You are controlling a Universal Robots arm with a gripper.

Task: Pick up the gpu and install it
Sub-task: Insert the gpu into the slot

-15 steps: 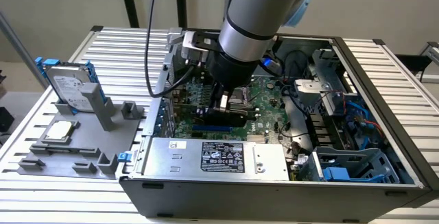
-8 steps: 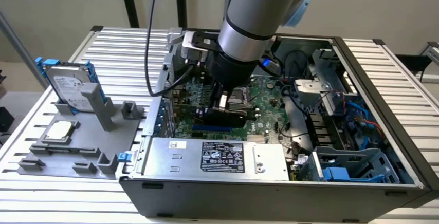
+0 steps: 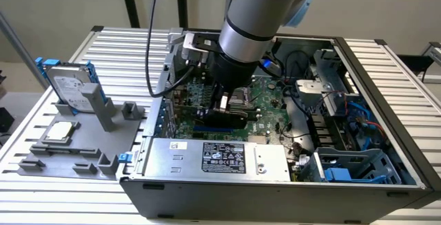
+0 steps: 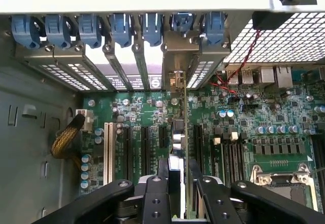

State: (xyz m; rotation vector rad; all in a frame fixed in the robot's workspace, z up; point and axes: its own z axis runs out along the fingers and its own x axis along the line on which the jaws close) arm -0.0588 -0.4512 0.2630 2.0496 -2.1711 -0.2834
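Observation:
My gripper [image 3: 231, 112] is down inside the open computer case [image 3: 276, 196], over the green motherboard [image 3: 269, 93]. In the wrist view the gpu [image 4: 179, 132] stands on edge between the black fingers [image 4: 155, 196], and my gripper [image 4: 180, 186] is shut on it. The card runs along the expansion slots toward the case's rear wall. Its silver bracket [image 4: 175, 61] lies against that wall, under the blue clips [image 4: 122, 28]. In the exterior view the gpu [image 3: 224, 119] is a dark block under the gripper. I cannot tell whether its edge sits in a slot.
A white slot [image 4: 107, 148] and black slots lie beside the card. The CPU socket [image 4: 282, 181] is close by. A power supply [image 3: 220, 158] fills the case's near side, with cables and a drive cage [image 3: 358, 168] at the exterior view's right. A hard drive [image 3: 69, 85] and CPU chip [image 3: 59, 130] rest on the grey tray [image 3: 90, 150].

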